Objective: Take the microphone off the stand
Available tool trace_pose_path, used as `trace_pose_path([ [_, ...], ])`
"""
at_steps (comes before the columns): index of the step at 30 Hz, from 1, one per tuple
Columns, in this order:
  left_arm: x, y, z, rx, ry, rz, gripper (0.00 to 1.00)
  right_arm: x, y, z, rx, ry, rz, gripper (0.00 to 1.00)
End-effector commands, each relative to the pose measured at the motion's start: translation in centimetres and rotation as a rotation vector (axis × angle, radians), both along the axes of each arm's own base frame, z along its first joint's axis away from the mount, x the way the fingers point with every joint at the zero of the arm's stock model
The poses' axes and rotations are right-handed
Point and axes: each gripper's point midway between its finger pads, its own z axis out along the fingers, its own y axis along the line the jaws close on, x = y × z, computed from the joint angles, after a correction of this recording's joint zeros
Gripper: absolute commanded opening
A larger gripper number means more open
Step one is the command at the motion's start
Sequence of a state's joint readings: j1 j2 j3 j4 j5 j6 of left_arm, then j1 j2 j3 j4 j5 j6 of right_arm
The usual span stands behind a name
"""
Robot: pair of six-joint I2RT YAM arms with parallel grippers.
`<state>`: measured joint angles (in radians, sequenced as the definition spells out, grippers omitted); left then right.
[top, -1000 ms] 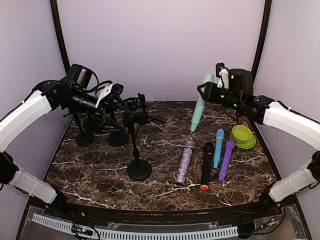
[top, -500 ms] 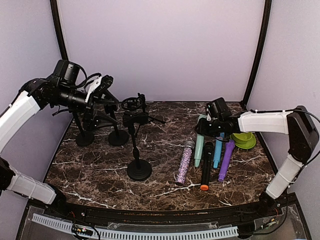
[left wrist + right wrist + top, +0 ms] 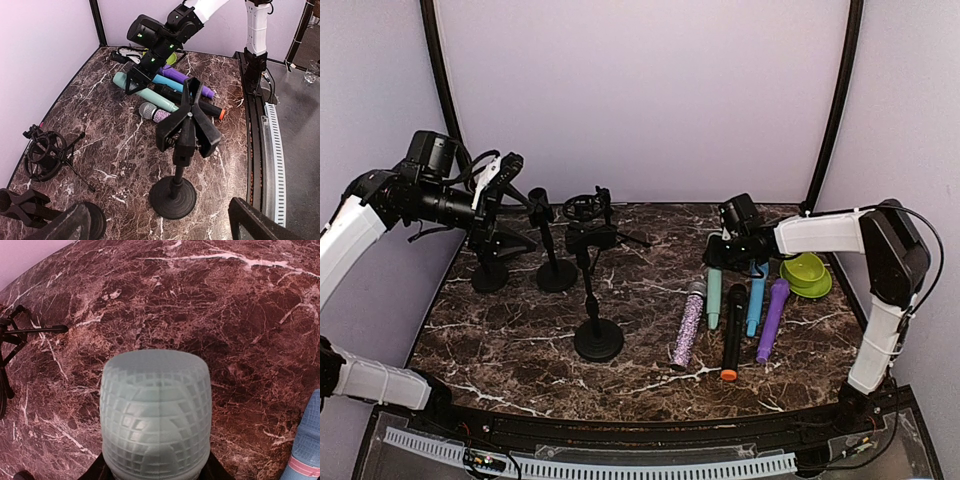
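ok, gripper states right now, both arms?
Left gripper: open, empty.
Right gripper: closed on the teal mic.

- Right wrist: teal mic (image 3: pixel 155 415) head fills my view, body cut off at the bottom edge.
- Right fingers (image 3: pixel 97 471) are just dark slivers beneath it; I can't tell if they're clamping.
- Blue mic (image 3: pixel 306 450) cropped at the right edge.
- Left fingers (image 3: pixel 65 225) blurred, cut off at the bottom.
- Top view: right gripper (image 3: pixel 720 255) hides the teal mic's head.
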<state>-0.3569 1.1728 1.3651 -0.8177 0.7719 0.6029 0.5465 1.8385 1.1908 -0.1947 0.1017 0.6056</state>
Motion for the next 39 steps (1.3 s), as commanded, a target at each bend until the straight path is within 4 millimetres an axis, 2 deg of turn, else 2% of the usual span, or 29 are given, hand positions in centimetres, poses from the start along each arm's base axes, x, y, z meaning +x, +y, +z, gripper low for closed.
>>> trace_pose_path([
  [1, -1.2, 0.3, -0.4, -0.014, 0.031, -0.003, 0.99, 1.4, -0.4, 1.9, -0.013, -0.054, -0.025, 0.40],
  [8, -1.5, 0.4, -0.8, -0.014, 0.045, 0.004, 0.99, 1.3, -0.8, 2.0, -0.026, -0.057, -0.036, 0.42],
  [17, -1.5, 0.5, -0.8, -0.013, 0.045, 0.008, 0.99, 1.3, -1.2, 1.8, -0.053, -0.048, -0.046, 0.62],
  [20, -1.6, 0.6, -0.7, -0.013, 0.041, 0.010, 0.99, 1.3, -1.6, 2.4, -0.058, -0.060, -0.060, 0.64],
  [23, -1.6, 0.7, -0.7, -0.011, 0.038, 0.016, 0.99, 1.2, -1.5, 4.9, -0.047, -0.118, -0.064, 0.62],
  [25, -1.5, 0.8, -0.8, -0.008, 0.040, 0.020, 0.99, 0.8, -0.4, 7.0, -0.035, -0.177, -0.044, 0.60],
  [27, -1.5, 0.9, -0.8, -0.006, 0.040, 0.024, 0.99, -0.3, 2.2, 9.0, 0.014, -0.227, 0.017, 0.59],
  [29, -1.4, 0.9, -0.8, -0.006, 0.040, 0.026, 0.99, -1.8, 5.6, 10.0, 0.076, -0.258, 0.102, 0.56],
  [32, -1.3, 0.9, -0.8, -0.006, 0.041, 0.027, 0.99, -4.0, 10.0, 8.5, 0.098, -0.211, 0.195, 0.50],
  [34, -1.3, 1.0, -0.8, -0.006, 0.042, 0.028, 0.99, -5.0, 12.3, 6.3, 0.124, -0.151, 0.238, 0.46],
  [36, -1.4, 1.0, -0.9, -0.004, 0.045, 0.028, 0.99, -5.7, 13.6, 5.0, 0.143, -0.119, 0.252, 0.44],
  [39, -1.5, 1.1, -1.0, 0.003, 0.051, 0.034, 0.99, -6.2, 13.8, 2.9, 0.138, -0.078, 0.230, 0.43],
])
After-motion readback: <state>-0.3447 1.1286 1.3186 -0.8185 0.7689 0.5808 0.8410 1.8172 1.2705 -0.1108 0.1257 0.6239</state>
